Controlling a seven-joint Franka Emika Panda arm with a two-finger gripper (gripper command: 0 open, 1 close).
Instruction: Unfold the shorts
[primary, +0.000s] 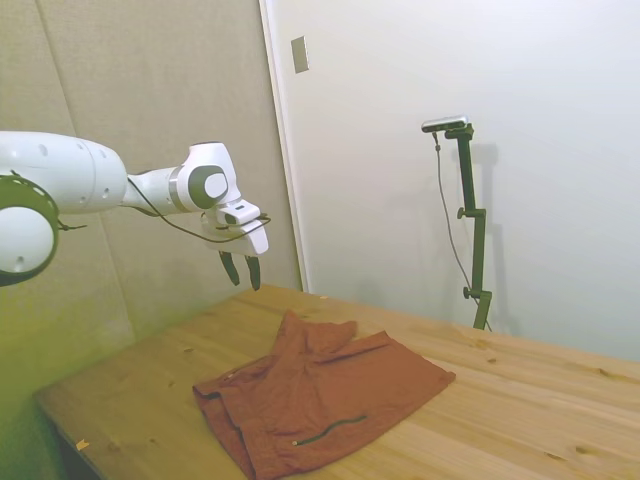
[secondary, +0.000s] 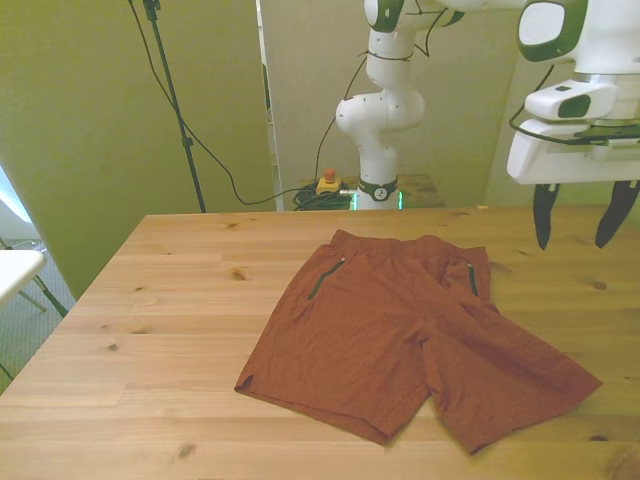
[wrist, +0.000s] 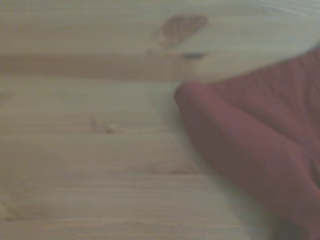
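On table (secondary: 180, 300), plain unlabelled shorts (secondary: 400, 330).

My pincer (secondary: 579, 215) is showing dark, matt fingers under a smooth, glossy white plastic housing. The shorts (secondary: 405, 335) are lying as soft, matt rust-orange cloth with a fine woven texture and light creases, a thin dark zipper (secondary: 326, 278) running along one pocket. The worktop (secondary: 180, 330) is looking like pale planked wood, knotted and grained, its finish smooth with only a faint sheen.
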